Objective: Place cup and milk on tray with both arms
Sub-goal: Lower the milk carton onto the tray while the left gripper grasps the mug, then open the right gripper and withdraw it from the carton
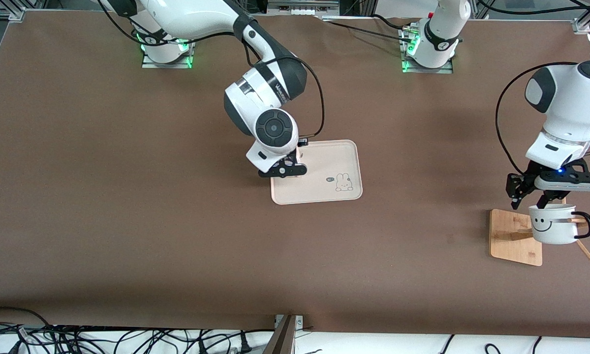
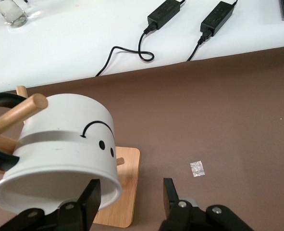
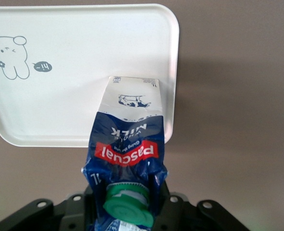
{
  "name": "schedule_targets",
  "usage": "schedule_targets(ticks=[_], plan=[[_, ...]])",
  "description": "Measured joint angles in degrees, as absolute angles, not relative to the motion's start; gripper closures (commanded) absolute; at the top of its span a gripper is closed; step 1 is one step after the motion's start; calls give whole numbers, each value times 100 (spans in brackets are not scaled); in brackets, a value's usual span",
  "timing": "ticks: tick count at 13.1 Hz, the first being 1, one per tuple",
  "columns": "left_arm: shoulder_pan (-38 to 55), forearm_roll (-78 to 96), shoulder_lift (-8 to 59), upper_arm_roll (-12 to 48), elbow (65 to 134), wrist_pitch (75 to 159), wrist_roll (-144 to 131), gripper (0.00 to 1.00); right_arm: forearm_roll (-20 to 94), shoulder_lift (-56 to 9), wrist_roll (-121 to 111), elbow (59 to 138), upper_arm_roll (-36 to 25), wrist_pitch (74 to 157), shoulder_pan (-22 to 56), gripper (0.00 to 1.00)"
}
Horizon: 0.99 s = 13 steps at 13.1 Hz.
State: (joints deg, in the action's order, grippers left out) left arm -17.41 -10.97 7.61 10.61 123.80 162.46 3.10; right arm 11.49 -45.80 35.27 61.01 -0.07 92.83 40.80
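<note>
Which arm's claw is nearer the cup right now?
Left. The left claw is at the cup, one finger inside its rim, over the wooden stand. The right claw holds the milk on the tray.

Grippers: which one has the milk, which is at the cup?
The right gripper, over the tray, grips the milk. The left gripper straddles the cup rim on the wooden stand.

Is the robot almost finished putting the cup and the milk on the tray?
Not yet. The milk stands on the tray, with the right pincer at its top, so that part looks nearly done. The cup hangs on the wooden stand; the left pincer has one finger inside its rim. Lifting and carrying it over is left.
</note>
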Motion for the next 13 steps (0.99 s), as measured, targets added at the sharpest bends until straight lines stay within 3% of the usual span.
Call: schedule_targets(ticks=[5,8,13], plan=[[-1751,-1099,870,1008,12302,16248,312,63,1151,-4574,3630,6038,-80,9293,4093,0],[-1752,-1100,886,993,12294,16251,314,67,1160,-4459,3844,5929,-85,9284,4148,0],[-1761,-1100,888,988,12279,16251,314,76,1176,-3583,3982,5831,-457,8656,4099,0]])
